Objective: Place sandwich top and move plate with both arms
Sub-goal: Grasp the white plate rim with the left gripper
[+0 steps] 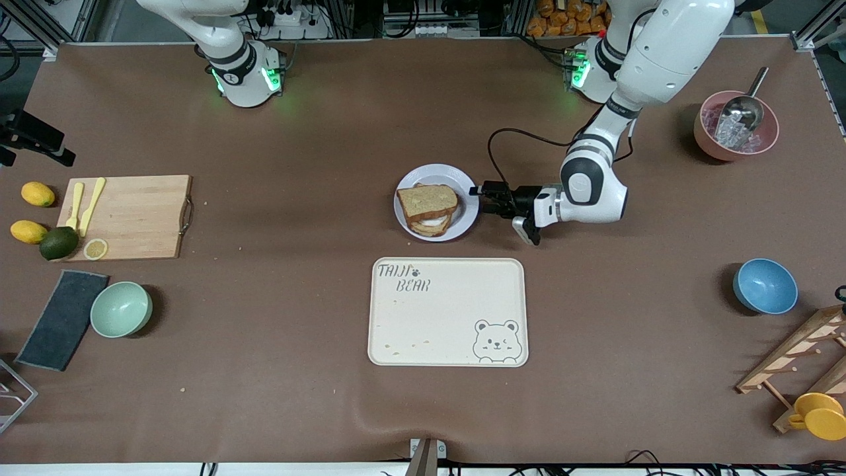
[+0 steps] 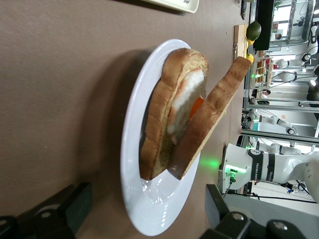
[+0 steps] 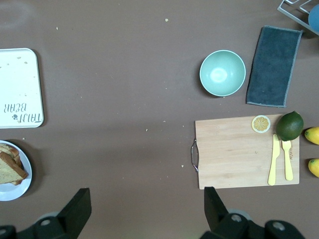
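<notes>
Sandwich top (image 1: 427, 200) already sits on the egg-topped slice, on the plate (image 1: 467, 182), mid-bench, just farther from the front camera than the bear-print tray (image 1: 448, 312). In the left wrist view the top slice (image 2: 209, 117) leans askew over the lower slice (image 2: 164, 107), egg white and a patch of orange yolk showing between them; it is propped, not flat.

Step in hand, by my reading: bread placement looks done, plate move not yet begun.

Left gripper (image 1: 477, 192): low to the bench, turned sideways, just beside the plate rim on the side toward the left arm's end of the bench. Fingers (image 2: 75, 206) spread wide, holding nothing. Plate rim (image 2: 149, 221) lies in line with the gap between them, close but apart as far as I can tell.

Right gripper (image 3: 144, 204): seen at the far left edge of the front view; its wrist view looks straight down from high up. It hangs over bare bench near the cutting board (image 3: 234, 152) and green bowl (image 3: 222, 72), well apart from the plate (image 3: 22, 186). Fingers wide apart, empty. This arm waits.

Next move likely calls for:
- left gripper easing onto the rim and closing
- right arm coming across to take the rim on its own side
- level, matched lift; the tilted top slice could slide off.
</notes>
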You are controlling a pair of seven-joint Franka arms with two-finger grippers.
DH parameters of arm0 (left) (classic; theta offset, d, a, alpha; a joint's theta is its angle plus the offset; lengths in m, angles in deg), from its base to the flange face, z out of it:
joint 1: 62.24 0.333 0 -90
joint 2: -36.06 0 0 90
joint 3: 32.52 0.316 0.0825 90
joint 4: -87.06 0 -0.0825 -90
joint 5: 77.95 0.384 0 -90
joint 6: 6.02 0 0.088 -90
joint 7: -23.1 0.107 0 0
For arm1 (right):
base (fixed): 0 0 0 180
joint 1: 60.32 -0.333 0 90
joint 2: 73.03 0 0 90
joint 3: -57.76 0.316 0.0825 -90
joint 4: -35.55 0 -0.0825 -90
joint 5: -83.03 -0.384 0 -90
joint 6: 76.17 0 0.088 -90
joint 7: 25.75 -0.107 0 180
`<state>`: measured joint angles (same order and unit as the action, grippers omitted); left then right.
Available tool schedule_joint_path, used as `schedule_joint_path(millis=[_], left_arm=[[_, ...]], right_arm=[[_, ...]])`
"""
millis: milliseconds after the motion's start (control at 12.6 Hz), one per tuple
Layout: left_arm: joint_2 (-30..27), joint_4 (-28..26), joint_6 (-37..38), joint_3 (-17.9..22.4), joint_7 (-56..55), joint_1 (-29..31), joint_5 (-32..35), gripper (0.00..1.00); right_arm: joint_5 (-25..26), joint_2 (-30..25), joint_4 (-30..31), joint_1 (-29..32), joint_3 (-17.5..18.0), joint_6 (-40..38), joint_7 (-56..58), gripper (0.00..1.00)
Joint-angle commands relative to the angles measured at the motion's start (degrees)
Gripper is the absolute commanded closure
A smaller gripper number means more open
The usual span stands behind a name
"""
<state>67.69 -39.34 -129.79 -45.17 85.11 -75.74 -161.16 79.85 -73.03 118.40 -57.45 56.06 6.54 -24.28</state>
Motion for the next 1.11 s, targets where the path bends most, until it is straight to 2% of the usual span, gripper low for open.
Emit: schedule_joint_path(millis=[0, 159, 238, 318, 397, 477, 556, 1033], left_arm=[[-0.43, -0.69, -0.77, 0.08, 1.54, -1.43, -3.19, 0.00], [0.36, -0.69, -0.77, 0.08, 3.46, -1.61, -3.97, 0.00], [0.71, -0.61, -0.77, 0.08, 4.43, -1.61, -4.07, 0.15], [1.06, -0.43, -0.77, 0.08, 5.66, -1.70, -4.15, 0.36], [1.50, -0.43, -0.77, 0.08, 7.24, -1.61, -4.16, 0.59], [1.94, -0.34, -0.77, 0.08, 8.56, -1.52, -4.16, 0.91], [1.94, -0.34, -0.77, 0.08, 9.87, -1.61, -4.16, 1.00], [2.91, -0.08, -0.86, 0.08, 10.33, -0.82, -4.24, 1.00]], right_arm=[[0.98, -0.18, -0.41, 0.20, 0.56, -1.23, -1.29, 0.00], [1.32, -0.26, -0.49, 0.20, 0.56, -1.15, -1.20, 0.00], [1.24, -0.26, -0.41, 0.37, 0.56, -1.41, -1.38, 0.00], [1.24, -0.26, -0.32, 0.46, 0.47, -2.45, -1.46, 0.00], [1.24, -0.26, -0.32, 0.55, 0.47, -2.55, -2.07, 0.00], [1.24, -0.26, -0.06, 0.55, 0.38, -2.73, -2.69, 0.00], [1.24, -0.26, 0.03, 0.55, 0.38, -2.82, -3.22, 0.00], [1.06, -0.18, 0.03, 0.11, 0.47, -3.17, -5.24, 0.00]])
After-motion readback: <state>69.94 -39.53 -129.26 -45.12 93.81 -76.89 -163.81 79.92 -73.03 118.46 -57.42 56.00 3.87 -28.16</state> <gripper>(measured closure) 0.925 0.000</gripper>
